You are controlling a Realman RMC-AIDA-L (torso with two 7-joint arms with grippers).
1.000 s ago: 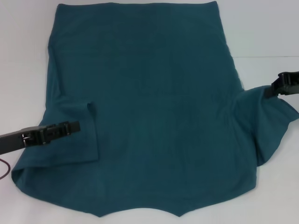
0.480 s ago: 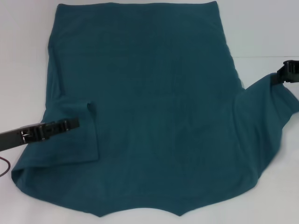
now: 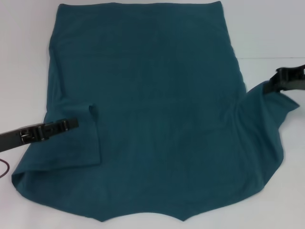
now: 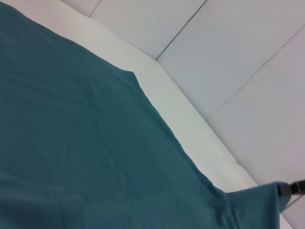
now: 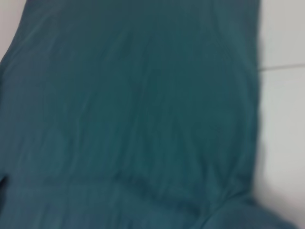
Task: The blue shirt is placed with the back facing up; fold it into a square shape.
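The blue shirt [image 3: 162,109] lies spread over the white table, plain side up, with its hem at the far edge. Its left sleeve [image 3: 76,138] is folded inward and lies flat on the body. My left gripper [image 3: 72,125] hovers over that folded sleeve, pointing toward the middle. My right gripper [image 3: 275,86] is shut on the edge of the right sleeve [image 3: 267,124] and holds it raised off the table at the right side. The left wrist view shows the shirt [image 4: 86,157] and, far off, the right gripper [image 4: 287,189] pinching the cloth. Shirt fabric [image 5: 133,119] fills most of the right wrist view.
White table [image 3: 24,57] shows on both sides of the shirt and beyond the hem. A thin dark red cable [image 3: 4,169] curls at the left edge by the left arm. The shirt's near edge reaches the bottom of the head view.
My right gripper, still holding the right sleeve, first rose and went outward, then came back inward toward the shirt's body. The left gripper drew back slightly to the left.
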